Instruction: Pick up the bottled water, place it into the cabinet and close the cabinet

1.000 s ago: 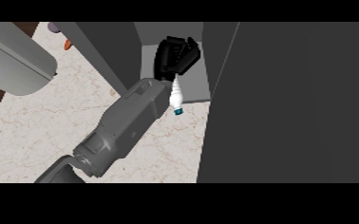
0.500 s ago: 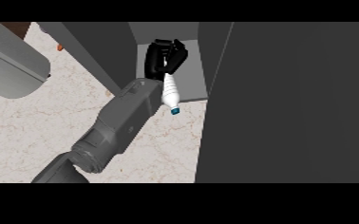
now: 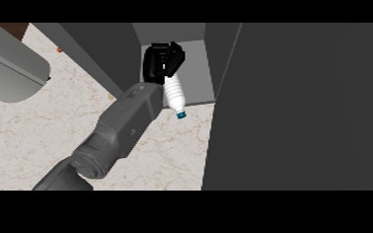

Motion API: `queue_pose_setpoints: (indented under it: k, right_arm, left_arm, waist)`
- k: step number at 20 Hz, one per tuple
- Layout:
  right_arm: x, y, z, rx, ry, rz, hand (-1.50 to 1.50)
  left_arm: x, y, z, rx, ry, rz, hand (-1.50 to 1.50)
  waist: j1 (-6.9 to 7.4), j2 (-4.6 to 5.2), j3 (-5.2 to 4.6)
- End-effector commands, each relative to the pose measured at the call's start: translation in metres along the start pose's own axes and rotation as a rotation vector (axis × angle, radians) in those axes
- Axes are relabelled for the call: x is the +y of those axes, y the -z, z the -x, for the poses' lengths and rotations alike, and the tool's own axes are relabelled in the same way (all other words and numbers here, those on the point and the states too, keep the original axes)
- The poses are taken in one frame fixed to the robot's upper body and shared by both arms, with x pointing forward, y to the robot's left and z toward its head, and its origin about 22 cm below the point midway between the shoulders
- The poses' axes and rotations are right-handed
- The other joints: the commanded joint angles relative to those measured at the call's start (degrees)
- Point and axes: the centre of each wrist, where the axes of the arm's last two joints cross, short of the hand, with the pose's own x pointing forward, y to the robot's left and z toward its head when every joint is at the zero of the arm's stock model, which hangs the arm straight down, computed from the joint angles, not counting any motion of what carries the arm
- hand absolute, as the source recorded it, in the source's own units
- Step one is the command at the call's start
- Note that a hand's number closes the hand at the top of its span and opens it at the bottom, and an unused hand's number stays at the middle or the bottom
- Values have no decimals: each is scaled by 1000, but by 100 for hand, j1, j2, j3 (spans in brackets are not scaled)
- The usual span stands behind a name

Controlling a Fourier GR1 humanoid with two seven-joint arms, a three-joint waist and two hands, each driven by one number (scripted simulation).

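**Bottle in hand at the mouth of the cabinet**

I see the bottled water [image 3: 173, 97] lying on its side in a black hand [image 3: 162, 61], with its white body slanting a little and its teal cap [image 3: 180, 114] pointing out towards me, over the front edge of the cabinet floor [image 3: 197, 86]. The bottom part of the bottle is hidden inside the hand; only the upper body, neck and cap stick out from the fingers. So the bottle lies in front of and slightly right of the hand, and just right of the grey forearm [image 3: 120, 128], which it nearly touches along the wrist.

The hand is curled round the bottle's bottom end, fingers wrapped over it and closed against it. From this one view I take it for the robot's left hand, since the forearm comes up from the lower left, though I cannot be fully sure. I see no other hand.

The hand sits inside the open cabinet [image 3: 175, 34], against its grey back and near the left inner wall [image 3: 102, 59]. To the right stands the dark cabinet door [image 3: 291, 108], open, its broad face towards me, filling most of that side. Below the bottle's cap begins the pale speckled counter [image 3: 175, 153], which runs left and down under the forearm. At the far left I can make out a large grey rounded object [image 3: 18, 74], and a small orange thing [image 3: 59, 50] near the top left, too small for me to name.
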Motion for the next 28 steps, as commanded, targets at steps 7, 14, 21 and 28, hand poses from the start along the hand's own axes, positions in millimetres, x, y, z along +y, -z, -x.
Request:
queue_pose_setpoints:
  k: [7,14,21,28]
  right_arm:
    - [-2,0,0,-6,-2,-24,-150]
    - [-4,5,2,-10,8,-25,-150]
    - [-5,6,8,-18,20,-24,-150]
    - [-2,6,9,-33,29,-43,-150]
  left_arm:
    - [7,18,-18,-1,-83,-55,150]
    - [12,14,-9,-32,-54,-48,-150]
    - [11,17,-14,-41,-26,-63,-150]
    - [14,22,-19,-63,8,-65,-150]
  waist:
    - [-104,37,-1]
    - [-126,84,-2]
    - [-134,103,1]
    - [-162,122,0]
